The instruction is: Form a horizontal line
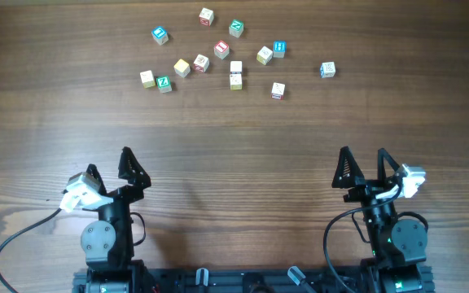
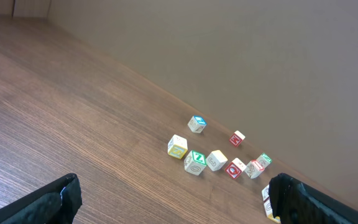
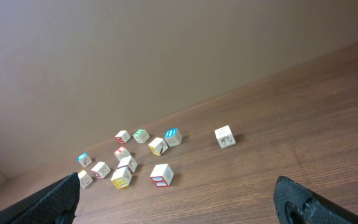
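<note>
Showing left gripper (image 1: 109, 163) and right gripper (image 1: 363, 153), jaws spread; crowded far cubes (image 1: 201, 63) may scatter if a pinch clips neighbours.

You're looking at a brown, wood-grained table (image 1: 55, 122). Toward its 11 o'clock, the green-faced cube (image 1: 164, 83) carries a white Z. At that cube's 9 o'clock is a cream cube (image 1: 146, 78) and at its 2 o'clock a pale yellow cube (image 1: 182, 67). Farther along are a red-faced cube (image 1: 221, 49) and a blue-faced cube (image 1: 279, 48).

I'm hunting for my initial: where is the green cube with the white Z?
Overhead, the green Z cube lies left of centre, between a cream cube on its left and a pale yellow cube on its right.
</note>
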`<action>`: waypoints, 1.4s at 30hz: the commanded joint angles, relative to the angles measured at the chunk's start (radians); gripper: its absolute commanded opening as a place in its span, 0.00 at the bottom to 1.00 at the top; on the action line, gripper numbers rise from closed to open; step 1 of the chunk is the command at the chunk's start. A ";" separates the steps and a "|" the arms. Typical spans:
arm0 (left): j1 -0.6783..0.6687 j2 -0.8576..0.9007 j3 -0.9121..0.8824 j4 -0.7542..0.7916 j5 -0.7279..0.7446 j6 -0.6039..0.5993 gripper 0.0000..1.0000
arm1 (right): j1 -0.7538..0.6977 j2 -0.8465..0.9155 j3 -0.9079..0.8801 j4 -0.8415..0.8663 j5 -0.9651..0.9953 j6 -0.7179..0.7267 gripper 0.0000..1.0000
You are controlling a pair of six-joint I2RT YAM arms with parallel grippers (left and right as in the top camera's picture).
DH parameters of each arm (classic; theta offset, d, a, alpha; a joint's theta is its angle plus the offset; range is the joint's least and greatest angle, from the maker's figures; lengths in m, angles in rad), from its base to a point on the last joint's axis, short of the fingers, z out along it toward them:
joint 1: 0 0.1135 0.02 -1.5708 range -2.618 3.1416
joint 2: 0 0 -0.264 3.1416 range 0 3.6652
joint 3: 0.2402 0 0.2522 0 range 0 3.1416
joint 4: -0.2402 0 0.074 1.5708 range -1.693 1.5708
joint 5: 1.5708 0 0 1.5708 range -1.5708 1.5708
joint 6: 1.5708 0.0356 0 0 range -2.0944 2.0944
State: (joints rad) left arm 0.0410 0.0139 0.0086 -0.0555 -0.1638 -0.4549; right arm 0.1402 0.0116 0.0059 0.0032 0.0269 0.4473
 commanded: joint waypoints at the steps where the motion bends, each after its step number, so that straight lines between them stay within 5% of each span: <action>1: -0.005 -0.007 -0.003 -0.002 -0.005 0.002 1.00 | -0.004 -0.007 -0.001 0.004 -0.012 0.000 1.00; 28: -0.005 -0.007 -0.003 0.027 -0.037 0.002 1.00 | -0.004 -0.007 -0.001 0.004 -0.012 0.001 1.00; 32: -0.005 -0.007 0.010 0.086 0.077 0.040 1.00 | -0.004 -0.007 -0.001 0.004 -0.012 0.000 1.00; 36: -0.005 0.023 0.217 -0.161 0.142 0.040 1.00 | -0.004 -0.007 -0.001 0.004 -0.012 0.000 1.00; 42: -0.005 0.349 0.811 -0.527 0.176 0.111 1.00 | -0.004 -0.007 -0.001 0.004 -0.012 0.000 1.00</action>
State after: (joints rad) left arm 0.0410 0.2104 0.6003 -0.5098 -0.0299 -0.3973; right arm 0.1402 0.0116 0.0063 0.0029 0.0269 0.4473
